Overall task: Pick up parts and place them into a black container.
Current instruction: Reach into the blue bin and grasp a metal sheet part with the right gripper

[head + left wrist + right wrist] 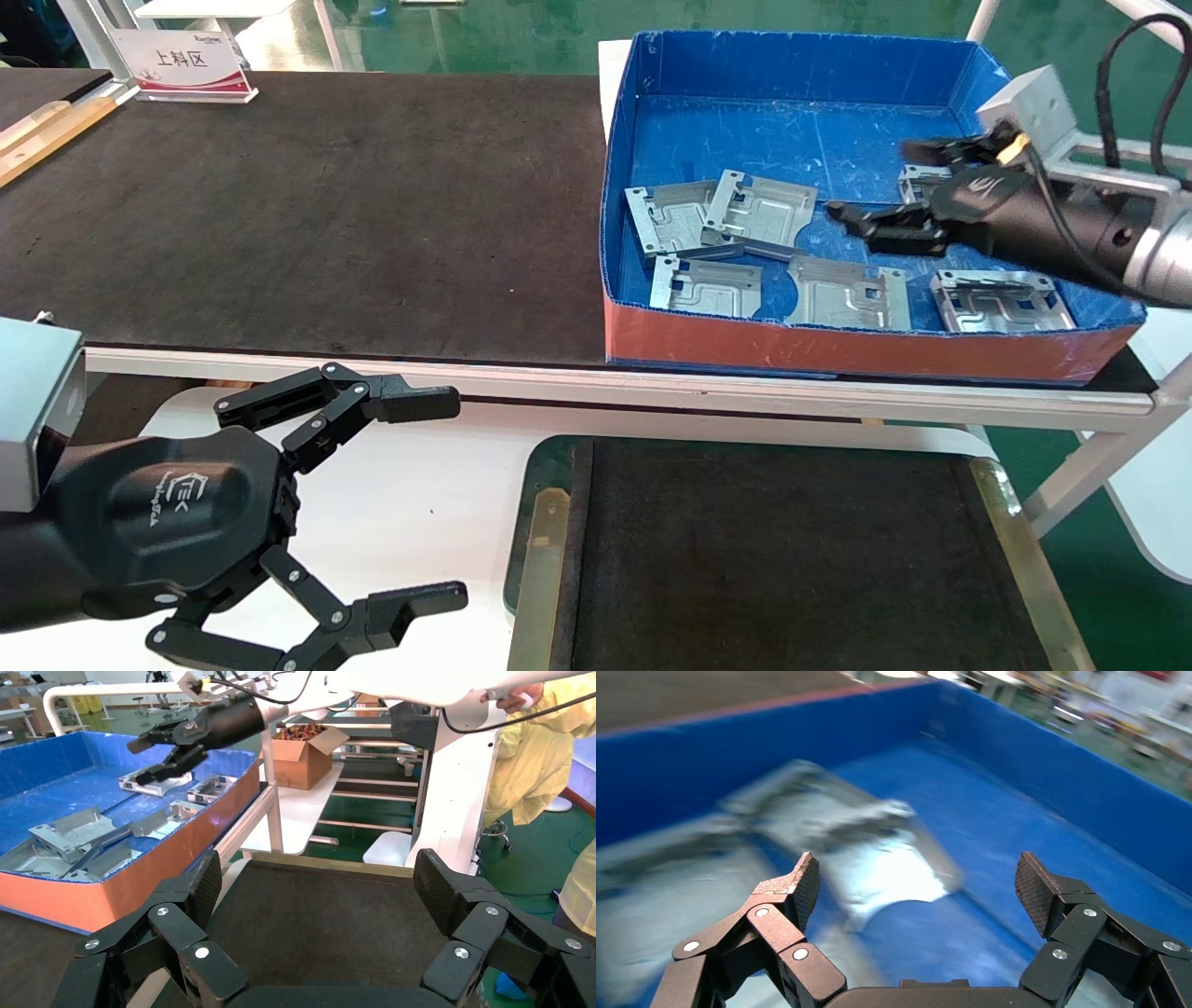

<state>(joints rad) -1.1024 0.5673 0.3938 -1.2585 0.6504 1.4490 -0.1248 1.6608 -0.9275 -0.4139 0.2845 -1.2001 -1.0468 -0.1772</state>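
Observation:
Several silver-grey parts lie in a deep blue box (643, 112) with an orange-red front; two overlap at its left (759, 210), others sit along the front (847, 294) (1001, 303). My right gripper (875, 182) hangs open above the middle of that box, holding nothing. In the right wrist view it (916, 881) is open over a blurred part (877, 860) on the blue floor. The black container (549, 522) sits at the near centre with a bare black bottom. My left gripper (452, 499) is open just left of it; the left wrist view (320, 888) looks across the container's bottom (316, 931).
A long black mat (307, 205) covers the table left of the blue box, with a small sign (186, 61) at its far end. The white table rail (838, 391) runs between box and container. A cardboard box (302, 755) and a person in yellow (541, 748) are beyond.

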